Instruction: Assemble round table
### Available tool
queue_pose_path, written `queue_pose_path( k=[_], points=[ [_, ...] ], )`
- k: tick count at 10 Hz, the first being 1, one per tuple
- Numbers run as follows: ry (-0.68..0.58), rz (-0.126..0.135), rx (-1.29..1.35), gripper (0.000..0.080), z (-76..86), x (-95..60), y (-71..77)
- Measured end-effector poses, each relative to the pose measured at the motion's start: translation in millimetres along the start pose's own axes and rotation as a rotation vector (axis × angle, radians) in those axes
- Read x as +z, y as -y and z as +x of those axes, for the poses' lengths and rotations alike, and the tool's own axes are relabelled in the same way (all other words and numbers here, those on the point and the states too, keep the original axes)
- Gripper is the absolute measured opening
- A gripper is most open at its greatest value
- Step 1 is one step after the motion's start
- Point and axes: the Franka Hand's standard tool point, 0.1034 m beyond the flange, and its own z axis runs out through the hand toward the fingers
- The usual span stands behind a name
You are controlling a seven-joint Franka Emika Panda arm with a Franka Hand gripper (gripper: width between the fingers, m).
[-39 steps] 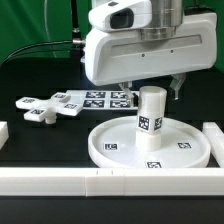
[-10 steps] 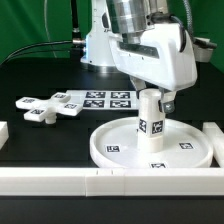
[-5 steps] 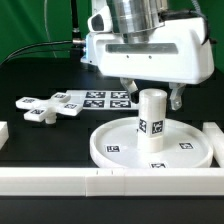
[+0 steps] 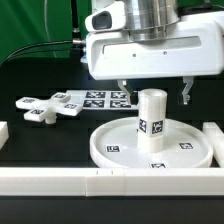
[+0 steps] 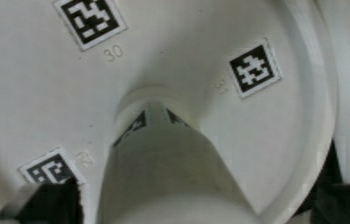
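The large round disc lies flat on the black table. The thick short cylinder stands upright in its central socket. The cross-shaped piece lies apart at the exterior view's left. My gripper hangs right over the cylinder's top, open, with one finger on each side and neither touching it. In the wrist view I look down the cylinder onto the tagged disc, and a dark fingertip shows on either side.
The marker board lies behind the disc. Long white rails run along the front, with rail ends at the exterior view's right and left. A green backdrop stands behind.
One second ago my hand was turned at an angle around the cylinder. It has swung back square, and its fingers have spread wider. The cylinder and disc stay put.
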Motion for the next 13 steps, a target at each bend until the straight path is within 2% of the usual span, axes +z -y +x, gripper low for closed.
queue_pose_path(
  k=[2, 3, 4, 8, 10, 13],
  points=[
    [0.001, -0.008, -0.138, 0.0649, 0.0, -0.2, 0.3],
    [0.005, -0.037, -0.301, 0.0649, 1.2, -1.7, 2.1],
    [0.013, -0.045, -0.411, 0.0649, 2.4, -2.8, 2.2],
    [0.018, -0.049, -0.638, 0.0649, 3.0, -2.6, 0.2],
    [0.041, -0.081, -0.903, 0.0649, -2.2, 1.1, 1.9],
    [0.078, -0.104, -1.202, 0.0649, -9.8, 5.3, 10.4]
  ],
)
